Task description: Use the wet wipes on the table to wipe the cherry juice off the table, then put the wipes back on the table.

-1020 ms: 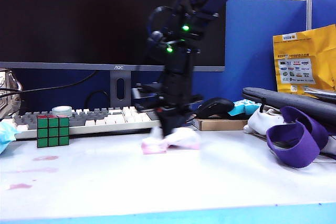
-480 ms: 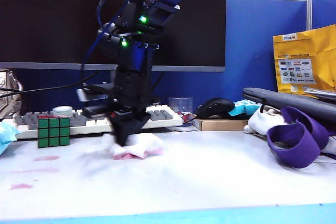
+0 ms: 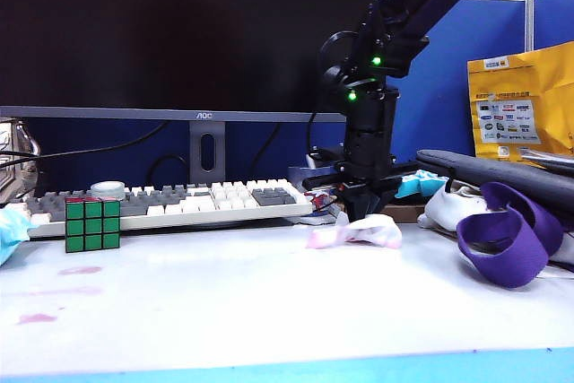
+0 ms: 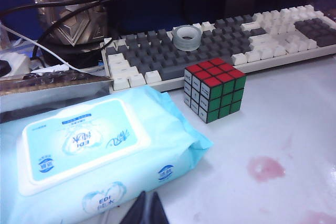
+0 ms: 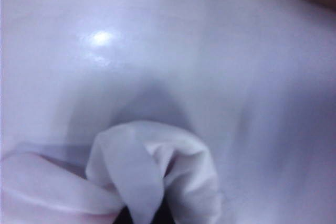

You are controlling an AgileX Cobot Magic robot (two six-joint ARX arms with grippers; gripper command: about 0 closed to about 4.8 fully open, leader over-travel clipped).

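The right gripper (image 3: 363, 217), fingers clamped on the wet wipes (image 3: 357, 231), has swung from the middle of the surface (image 3: 269, 302) across to its right side, dragging the pink-stained sheet away from the cherry juice (image 3: 79, 270) near the Rubik's cube (image 3: 91, 224). Those smears are unwiped, so I judge another pass leftward is needed. The left gripper (image 4: 145, 211) hangs idle by the wipes packet (image 4: 89, 150), fingers together.

Exterior: low, level across surface (image 3: 269, 311) toward keyboard (image 3: 179, 204). Left wrist: near, sharing cube (image 4: 214, 89). Right wrist: very close over wipe (image 5: 152, 171).
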